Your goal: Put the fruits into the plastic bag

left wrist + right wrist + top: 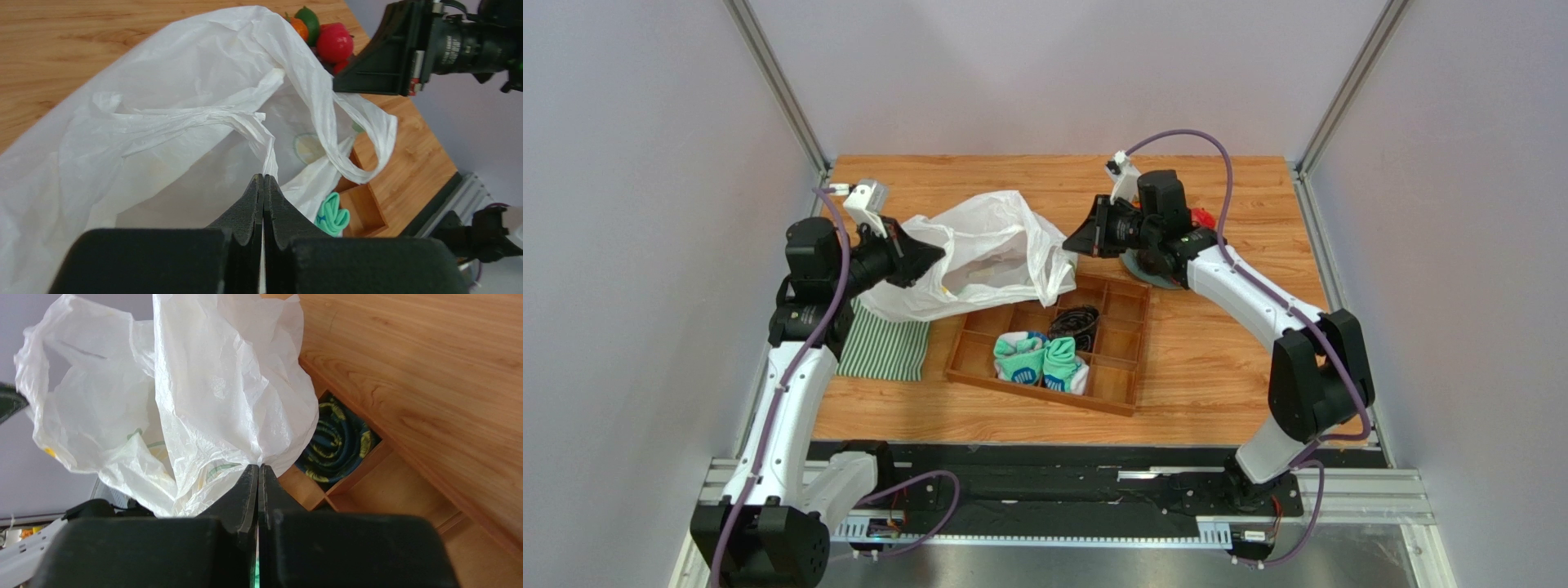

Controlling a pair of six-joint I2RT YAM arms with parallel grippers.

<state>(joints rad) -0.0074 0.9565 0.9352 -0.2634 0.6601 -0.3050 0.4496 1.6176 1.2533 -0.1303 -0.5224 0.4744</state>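
- Top view: plastic bag (977, 257) is slung btwn both arms over the far-left part of the table (1210, 380). Its lower edge overlaps the far-left corner of the wooden tray (979, 363).
- L wrist view: left gripper (263, 184) has its jaws pressed flat together, w/ a thin fold of bag rim nipped at the tips. One loop handle (368, 141) hangs free on the tray side.
- R wrist view: right gripper (258, 473) is likewise closed tight, w/ bag film pinched at the tips and the rest billowing up and away.
- Fruits (325, 38) show properly only in the L wrist view: red apple (334, 41), orange fruit (299, 28) and green fruit (310, 18), bunched beyond the bag.
- Top view gives just a red sliver (1204, 218) of them on the far side of the right arm. R wrist view shows none.
- Only the R wrist view shows the pattern on the dark sock roll (336, 441), in a tray compartment just below the bag. From the top it is hidden by the bag.
- Teal socks (1041, 359) sit in a middle compartment of the tray.
- Striped cloth (887, 349) lies by the left table edge, its far end under the bag.
- In the way: the right arm's wrist sits btwn the bag and the fruits.
- Room: bare wood at far centre and near right. Walls stand close on the L, R and far sides.
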